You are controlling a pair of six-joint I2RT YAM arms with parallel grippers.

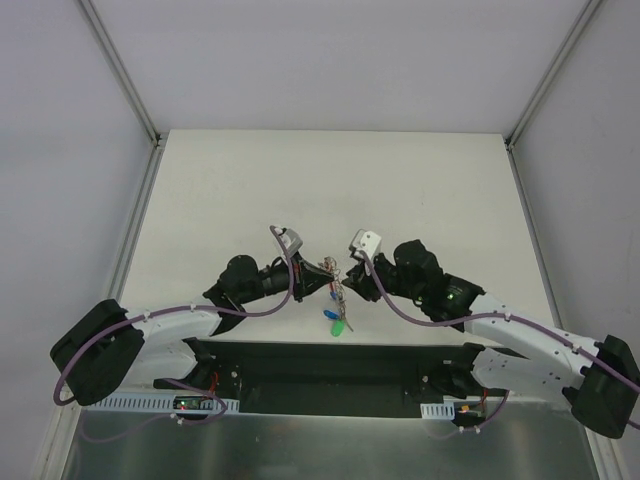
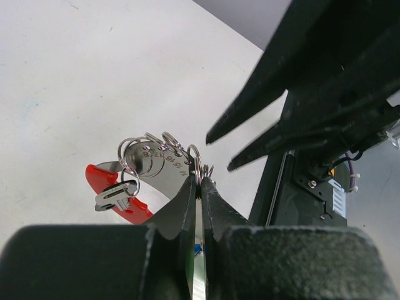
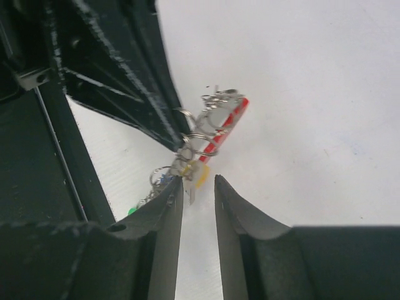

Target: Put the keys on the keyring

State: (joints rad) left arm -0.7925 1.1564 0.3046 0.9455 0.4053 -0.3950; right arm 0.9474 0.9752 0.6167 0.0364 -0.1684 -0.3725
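Note:
The keyring [image 2: 172, 144], a bunch of thin metal rings joined to a red loop band [image 2: 100, 176], is held above the table. My left gripper [image 2: 200, 185] is shut on one of its rings. A silver key [image 2: 115, 197] hangs by the red band. In the right wrist view my right gripper [image 3: 199, 182] is open, and a yellow-capped key [image 3: 201, 174] hangs right at its left fingertip. Blue [image 1: 331, 313] and green [image 1: 339, 327] capped keys dangle below the bunch. In the top view both grippers meet at the keyring [image 1: 331, 272].
The white table [image 1: 330, 180] stretches away behind the grippers, bounded by metal rails [image 1: 135, 215] at left and right. A black base plate [image 1: 320, 372] lies along the near edge under the arms.

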